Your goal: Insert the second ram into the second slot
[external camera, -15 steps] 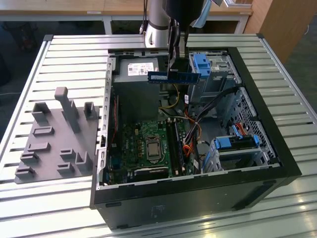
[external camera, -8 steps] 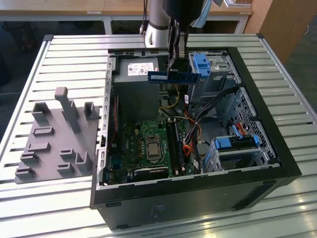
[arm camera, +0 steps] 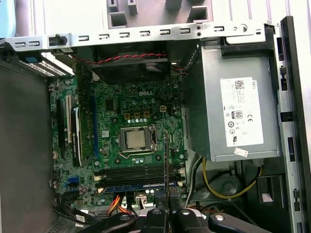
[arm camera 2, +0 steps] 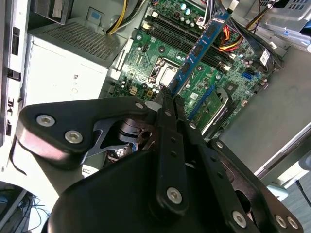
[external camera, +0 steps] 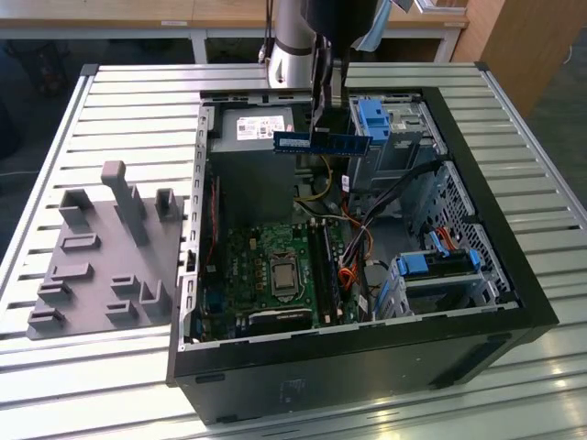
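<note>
Currently the end effector (external camera: pixel 321 126) hangs over an open computer case (external camera: pixel 367 348), its fingers clenched on the ram (external camera: pixel 321 142). In the exterior view the ram is a thin dark-blue stick held level on its long edge. It is gripped near its middle, so both ends reach out past the fingers. It is in the air, well above the motherboard (external camera: pixel 257 266) and touching nothing else.

In the second wrist view one half of the ram (arm camera 2: pixel 199 51) runs out from between the closed fingertips (arm camera 2: pixel 165 104), with the green board far beneath it. In the first wrist view the ram (arm camera: pixel 166 170) is seen edge-on, a thin dark line rising from the end effector (arm camera: pixel 167 211). Below the end effector lie the long slots (arm camera: pixel 136 172), beside the processor socket (arm camera: pixel 135 139). The ram sits crosswise to them and apart from them.

A grey power supply (arm camera: pixel 233 107) with a pale label is inside the case, off to one side of the end effector. The case stands on a slatted metal counter (external camera: pixel 119 101). A grey fixture (external camera: pixel 101 266) rests on it, well apart from the end effector
</note>
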Available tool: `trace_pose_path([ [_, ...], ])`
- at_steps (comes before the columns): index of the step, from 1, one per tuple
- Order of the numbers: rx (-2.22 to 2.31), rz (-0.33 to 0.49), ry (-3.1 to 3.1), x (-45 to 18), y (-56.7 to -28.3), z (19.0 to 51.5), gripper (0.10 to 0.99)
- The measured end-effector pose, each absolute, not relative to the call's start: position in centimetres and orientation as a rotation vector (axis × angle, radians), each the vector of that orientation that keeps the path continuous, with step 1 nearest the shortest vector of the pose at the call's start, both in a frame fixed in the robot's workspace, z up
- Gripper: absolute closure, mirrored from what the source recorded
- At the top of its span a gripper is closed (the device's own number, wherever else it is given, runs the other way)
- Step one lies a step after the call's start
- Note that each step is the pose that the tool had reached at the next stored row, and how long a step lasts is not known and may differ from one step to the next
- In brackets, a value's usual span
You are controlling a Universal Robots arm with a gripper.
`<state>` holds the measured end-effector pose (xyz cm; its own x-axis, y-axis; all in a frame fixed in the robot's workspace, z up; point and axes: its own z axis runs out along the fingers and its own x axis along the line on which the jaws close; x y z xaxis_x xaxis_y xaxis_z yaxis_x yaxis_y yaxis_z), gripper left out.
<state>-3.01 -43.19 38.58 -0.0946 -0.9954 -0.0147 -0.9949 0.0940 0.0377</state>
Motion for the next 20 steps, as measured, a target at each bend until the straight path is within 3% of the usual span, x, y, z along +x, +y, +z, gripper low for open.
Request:
trace_pose_path([
  [20,2.078,-0.059,-2.337,-3.0,-43.19,38.58,0.949],
])
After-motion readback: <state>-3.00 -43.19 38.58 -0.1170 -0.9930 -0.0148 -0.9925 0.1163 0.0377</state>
